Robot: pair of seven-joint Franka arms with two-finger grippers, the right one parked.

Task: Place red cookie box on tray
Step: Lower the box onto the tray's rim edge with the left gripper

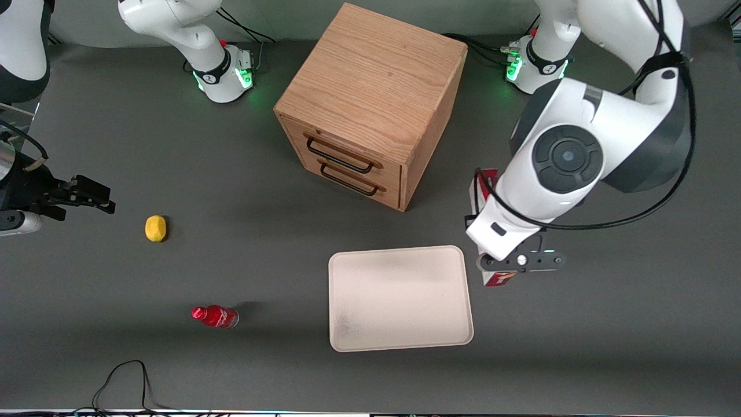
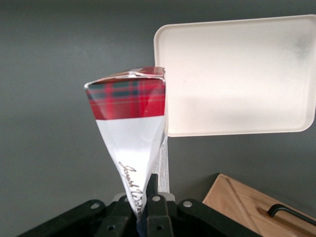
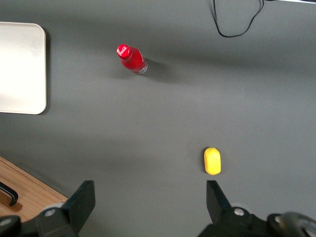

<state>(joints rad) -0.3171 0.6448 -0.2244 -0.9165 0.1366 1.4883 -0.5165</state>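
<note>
The working arm's hand [image 1: 517, 262] hangs just beside the tray [image 1: 399, 298], off the short edge that faces the working arm's end of the worktop [image 1: 608, 324]. It is clenched on the red cookie box [image 2: 131, 133]: from the wrist camera the fingers [image 2: 151, 190] pinch one end of the box, and the rest of it reaches out away from the hand, white panel with script lettering first, then a red tartan end. That tartan end hangs over the grey worktop right at the tray's rim, not over the tray's floor. From the front the arm covers most of the box; only a red sliver shows above the wrist and a red and white bit below the hand.

The tray lies flat, cream-white, nearer to the front camera than the oak cabinet [image 1: 370, 104], whose two drawers with dark handles are closed. Well away from the tray, toward the parked arm's end, a small red bottle [image 1: 215, 316] stands upright, and a yellow lemon-like thing [image 1: 155, 228] sits a little farther from the camera than the bottle.
</note>
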